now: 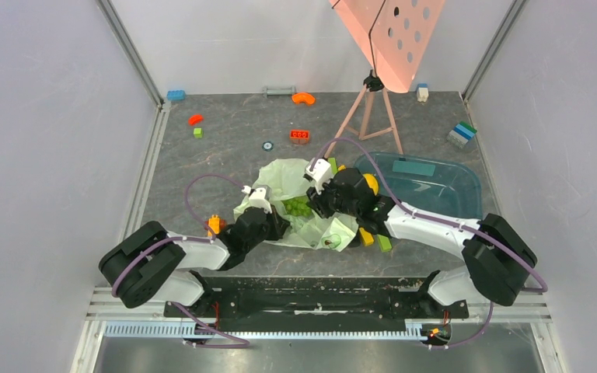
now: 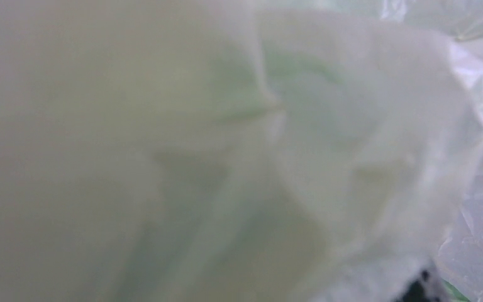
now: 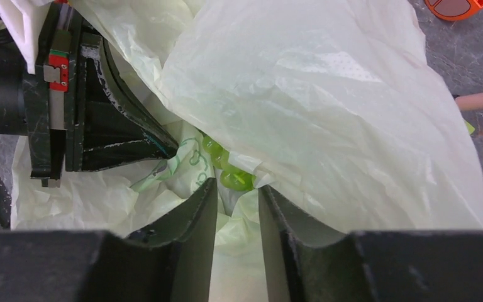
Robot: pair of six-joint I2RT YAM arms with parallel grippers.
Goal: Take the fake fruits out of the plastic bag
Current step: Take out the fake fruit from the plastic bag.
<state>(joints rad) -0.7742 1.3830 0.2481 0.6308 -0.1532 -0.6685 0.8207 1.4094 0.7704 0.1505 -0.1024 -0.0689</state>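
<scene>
The left arm [image 1: 202,249] reaches in low from the near left, its tip buried in the bag [image 1: 288,180]. Its own camera shows only blurred pale-green film, so I cannot tell how its jaws stand. The right arm [image 1: 427,225] stretches in from the near right, wrist bent down over the bag, its jaws part open over a bunched fold of film. The bag lies crumpled mid-worktop [image 1: 233,148], its length running diagonally from far left to near right. The green bunch of grapes [image 3: 229,173] sits in its folds just ahead of the right jaws. A yellow fruit [image 1: 371,184] lies beside the right wrist, against the teal tray [image 1: 435,186]. Loose bricks [image 1: 300,136] are scattered farther back, and a tripod [image 1: 373,116] stands behind the tray.
</scene>
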